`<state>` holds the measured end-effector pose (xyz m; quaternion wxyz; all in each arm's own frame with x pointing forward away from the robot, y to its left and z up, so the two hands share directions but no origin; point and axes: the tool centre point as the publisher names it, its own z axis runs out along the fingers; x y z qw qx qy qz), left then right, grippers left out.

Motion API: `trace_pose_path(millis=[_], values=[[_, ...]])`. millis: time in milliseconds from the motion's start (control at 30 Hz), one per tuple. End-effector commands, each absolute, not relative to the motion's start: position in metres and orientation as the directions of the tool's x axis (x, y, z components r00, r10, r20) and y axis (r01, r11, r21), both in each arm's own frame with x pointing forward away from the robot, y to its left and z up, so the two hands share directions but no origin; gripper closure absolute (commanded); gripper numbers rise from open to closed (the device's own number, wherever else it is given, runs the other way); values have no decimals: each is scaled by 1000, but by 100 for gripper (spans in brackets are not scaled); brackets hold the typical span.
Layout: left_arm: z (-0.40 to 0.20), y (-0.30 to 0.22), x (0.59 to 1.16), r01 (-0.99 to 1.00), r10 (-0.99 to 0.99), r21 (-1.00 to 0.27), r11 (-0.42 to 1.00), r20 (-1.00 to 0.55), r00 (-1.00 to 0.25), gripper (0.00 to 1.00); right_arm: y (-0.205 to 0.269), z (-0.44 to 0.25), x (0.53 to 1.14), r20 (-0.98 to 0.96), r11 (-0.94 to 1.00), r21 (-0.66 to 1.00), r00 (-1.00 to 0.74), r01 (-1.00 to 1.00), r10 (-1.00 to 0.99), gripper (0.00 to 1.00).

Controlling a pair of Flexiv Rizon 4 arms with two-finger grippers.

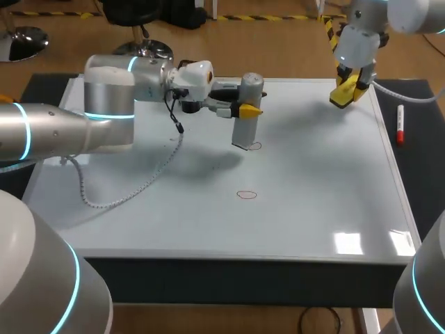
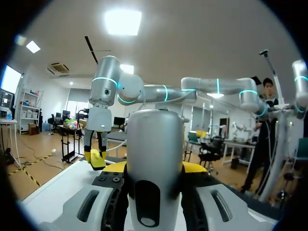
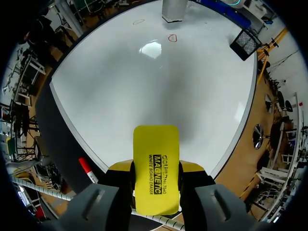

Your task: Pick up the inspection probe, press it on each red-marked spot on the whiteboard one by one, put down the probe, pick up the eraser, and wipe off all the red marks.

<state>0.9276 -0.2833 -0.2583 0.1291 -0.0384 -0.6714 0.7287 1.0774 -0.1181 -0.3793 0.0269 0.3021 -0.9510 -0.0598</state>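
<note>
White board surface (image 1: 313, 209) filled almost all of the table, with two small red rings drawn on it: one (image 1: 255, 145) near the foot of the probe (image 1: 245, 131), one (image 1: 246, 195) nearer to the robot and well apart from it

The probe was upright with its lower end still in the air above the board, near the far ring. If the end came down off the ring, the press would miss the spot. A sideways push could smear the ink, or the smooth cylinder could slip between the fingers. The loose cable (image 1: 139, 184) under the left arm lay on the board and could drag over the near ring on the way there.

The left arm reached level across the board from the left, and its gripper (image 2: 154, 169) clamped the probe around the middle from both sides. The right gripper (image 1: 351, 87) hung over the far right corner, pointing down, fingers closed on the yellow eraser (image 3: 155, 149), clear of the board
</note>
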Motion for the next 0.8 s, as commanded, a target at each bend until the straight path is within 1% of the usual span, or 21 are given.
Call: trace_pose_path(millis=[33,800], values=[[-270,-294,937,-142,258,-987,-78,118,-959,100,-119,-378,1079,20,810,129,-815,-573,-580,100],[-289,-312,953,-149,276,-984,-98,117,-954,100,-119,-378,1079,20,810,129,-815,-573,-580,100]])
